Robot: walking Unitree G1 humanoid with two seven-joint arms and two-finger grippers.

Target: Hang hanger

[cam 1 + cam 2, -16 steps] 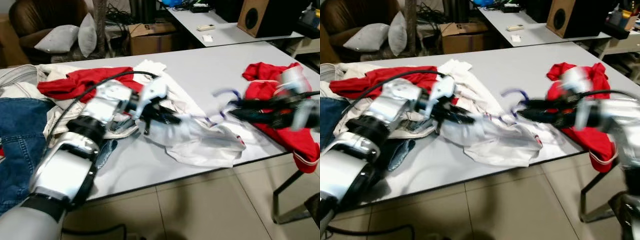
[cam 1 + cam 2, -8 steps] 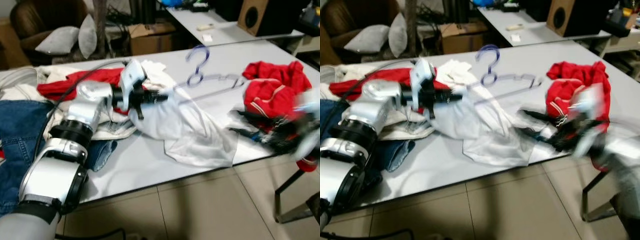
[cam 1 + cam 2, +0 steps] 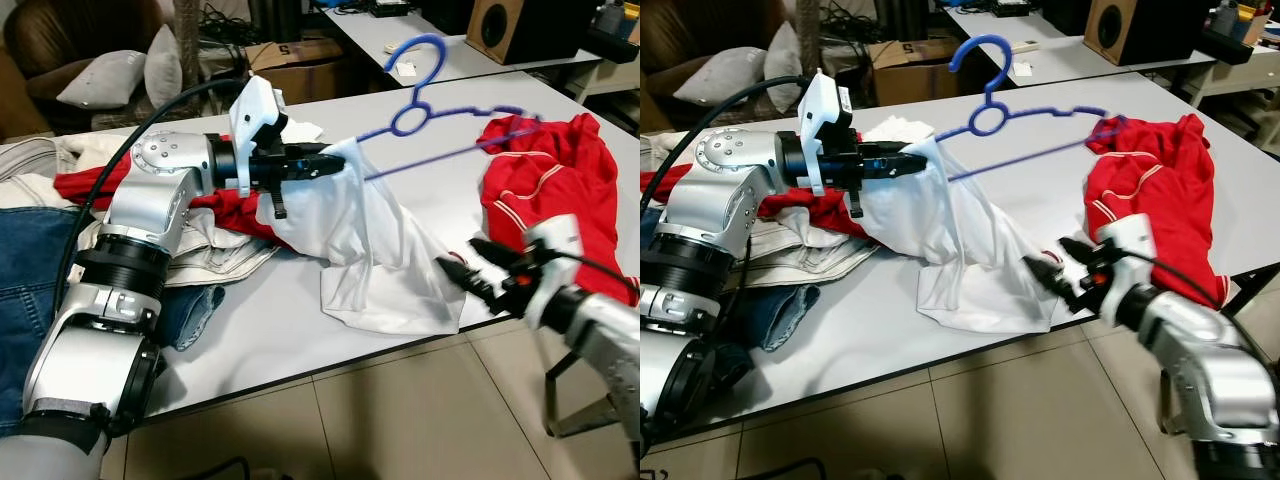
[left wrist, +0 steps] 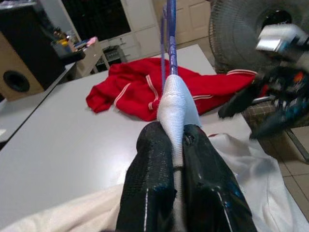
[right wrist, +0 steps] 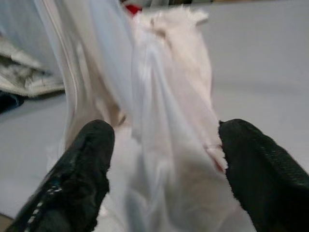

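Blue hanger: plastic, held up above the grey worktop, hook uppermost and toward the far side, its long bar slanting to the right over the red garment.
White shirt: one shoulder is pulled over the hanger's left end; the rest drapes down and pools on the worktop near its front edge.
Left pincer: raised above the worktop, fingers clamped tight on the shirt-covered end of the hanger.
Right pincer: low at the near right edge of the worktop, just beside the hanging shirt's lower right fold, fingers spread wide with the white cloth between them but not gripped.
Red garment: crumpled on the right of the worktop, with white stripes along its seams.
Clothes pile: red, white and denim pieces heaped on the left of the worktop, under the left arm.
Far background: speaker on another table, cardboard box, cushions at far left.
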